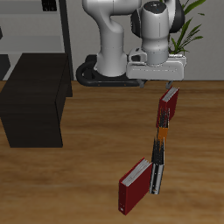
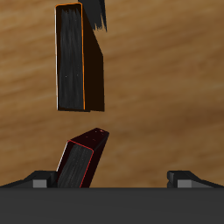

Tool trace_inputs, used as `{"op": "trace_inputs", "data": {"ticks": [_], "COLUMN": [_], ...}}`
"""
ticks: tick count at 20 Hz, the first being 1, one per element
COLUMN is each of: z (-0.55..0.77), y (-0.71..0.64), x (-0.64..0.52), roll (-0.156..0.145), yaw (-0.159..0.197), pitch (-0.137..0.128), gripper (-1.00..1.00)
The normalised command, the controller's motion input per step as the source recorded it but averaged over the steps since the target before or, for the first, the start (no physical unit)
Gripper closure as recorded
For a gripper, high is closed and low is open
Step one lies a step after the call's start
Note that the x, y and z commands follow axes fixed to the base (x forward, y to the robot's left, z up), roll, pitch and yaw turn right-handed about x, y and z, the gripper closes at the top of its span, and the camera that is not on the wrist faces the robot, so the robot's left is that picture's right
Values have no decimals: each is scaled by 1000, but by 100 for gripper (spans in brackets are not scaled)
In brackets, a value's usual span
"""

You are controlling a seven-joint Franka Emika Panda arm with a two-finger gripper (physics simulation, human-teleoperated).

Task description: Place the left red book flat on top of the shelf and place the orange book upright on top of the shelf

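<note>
**Claw hanging over the far red book, fingers spread and empty**

Hovering above the desk (image 1: 96,166), the claw (image 1: 166,85) is sitting just over the red book (image 1: 168,104) that is standing farthest back in the row, the one on the robot's left. From the wrist view, both fingertips (image 2: 39,179) are showing well apart, one at each edge, and nothing is being gripped between them; the left red book (image 2: 83,157) is lying close by one fingertip rather than centred in the gap, and I cannot tell whether it is touching.

Books are standing in a loose line running toward the desk's front edge. Behind the front pair, the orange book (image 1: 160,137) is showing as a slim bright sliver just nearer the front than the left red book. In the wrist view its dark face with orange edges (image 2: 79,59) is filling the space beyond the red one.

Nearer the front edge, a second red book (image 1: 133,185) is leaning beside a thin dark book (image 1: 157,175).

Well apart from the row, the shelf (image 1: 35,101) is sitting on the other side of the desk, a low black box with its flat top bare.
</note>
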Motion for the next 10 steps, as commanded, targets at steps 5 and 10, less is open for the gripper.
{"op": "trace_inputs", "data": {"ticks": [5,10], "z": [-169,-76], "y": [282,171], "x": [-187,9], "roll": [-2,17], "yaw": [-26,1], "pitch": [-45,5], "gripper": [-100,-100]}}
